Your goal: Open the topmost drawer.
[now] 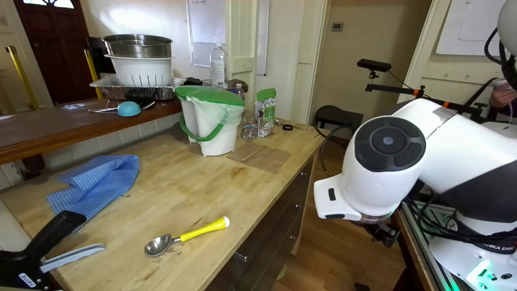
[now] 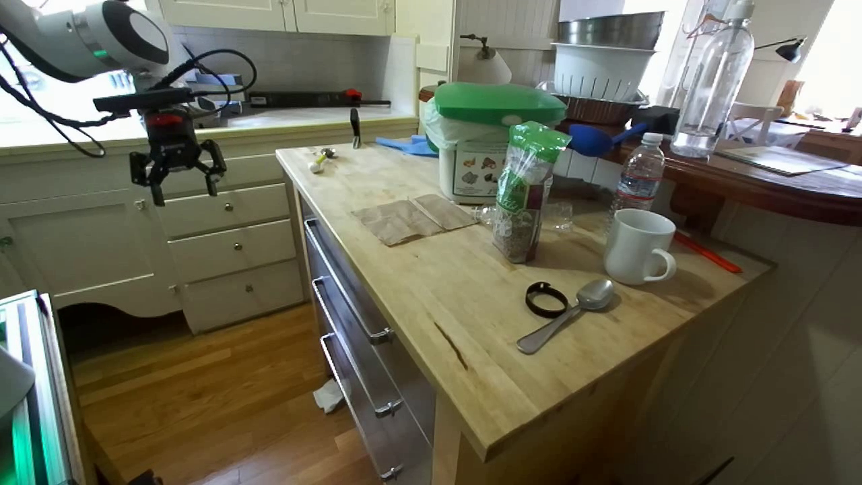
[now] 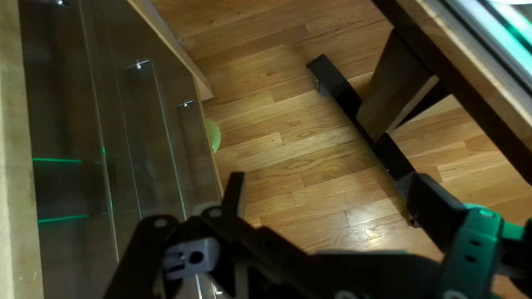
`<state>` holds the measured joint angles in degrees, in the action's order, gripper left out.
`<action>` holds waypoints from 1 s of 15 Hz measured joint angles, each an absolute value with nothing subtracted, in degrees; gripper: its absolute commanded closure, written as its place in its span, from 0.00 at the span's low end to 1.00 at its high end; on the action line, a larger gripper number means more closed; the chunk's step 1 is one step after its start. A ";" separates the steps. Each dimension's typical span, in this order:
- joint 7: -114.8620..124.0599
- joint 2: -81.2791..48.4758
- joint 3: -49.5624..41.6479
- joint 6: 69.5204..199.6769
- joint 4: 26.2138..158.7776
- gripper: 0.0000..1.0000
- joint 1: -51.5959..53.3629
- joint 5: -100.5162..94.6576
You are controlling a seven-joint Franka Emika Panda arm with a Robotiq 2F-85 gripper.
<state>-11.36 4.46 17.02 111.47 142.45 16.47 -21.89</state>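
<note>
Honey-coloured wooden floorboards (image 3: 282,158) show between the fingertips of the black two-finger gripper (image 2: 186,194), which hangs spread wide with nothing in its grip. Left of it in the wrist view, and apart from it, the wide, shallow, silver topmost drawer (image 3: 62,120) sits closed beneath the pale wooden countertop (image 2: 438,283). Its glossy front should be hard and slick, so hold is best taken mid-length on the slim silver bar handle (image 2: 338,280); a drawer this wide will probably run heavy and could bind if pulled off-centre. How high the fingertips stand against that bar is hard to judge. Approaching, the countertop edge needs clearing; opposite, right of the gripper, the wood-edged robot table (image 3: 478,68) bounds the open room for pulling
</note>
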 measured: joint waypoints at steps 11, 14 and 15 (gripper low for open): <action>-13.83 4.73 16.32 120.28 145.93 0.00 16.11 -29.05; -13.71 4.84 16.14 129.61 150.02 0.00 16.01 -36.67; -13.14 4.93 15.87 133.59 151.90 0.00 15.80 -40.00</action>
